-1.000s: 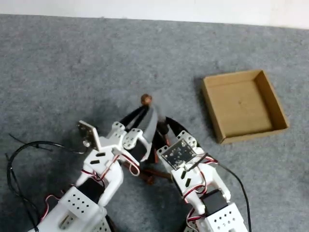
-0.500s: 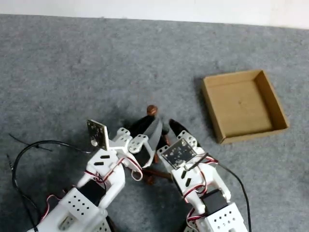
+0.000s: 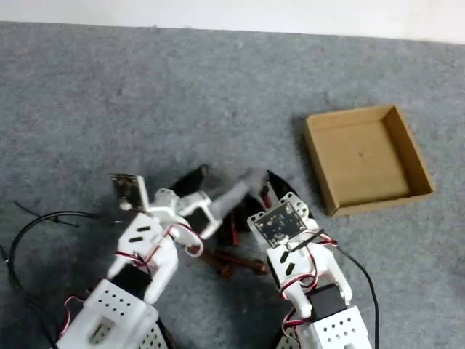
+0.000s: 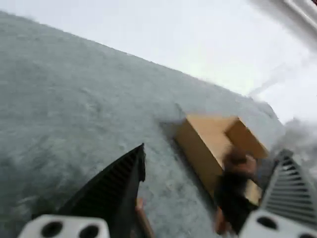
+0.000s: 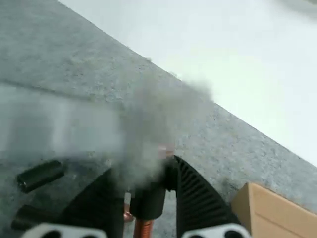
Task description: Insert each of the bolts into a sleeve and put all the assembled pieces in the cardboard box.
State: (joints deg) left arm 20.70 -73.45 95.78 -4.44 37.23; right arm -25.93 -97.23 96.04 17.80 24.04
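Your right gripper [image 5: 147, 181] squeezes the black sleeve [image 5: 148, 201] with its copper bolt [image 5: 143, 230], likely bound for the cardboard box [image 3: 317, 160] at right. Your left gripper [image 4: 215, 151] gapes wide.

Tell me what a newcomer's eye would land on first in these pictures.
Low in the middle of the grey carpet, the open left gripper sits close beside the right gripper, which clamps a black cylindrical sleeve with a copper-coloured bolt showing at its end. The shallow brown cardboard box lies open-topped off to the right.
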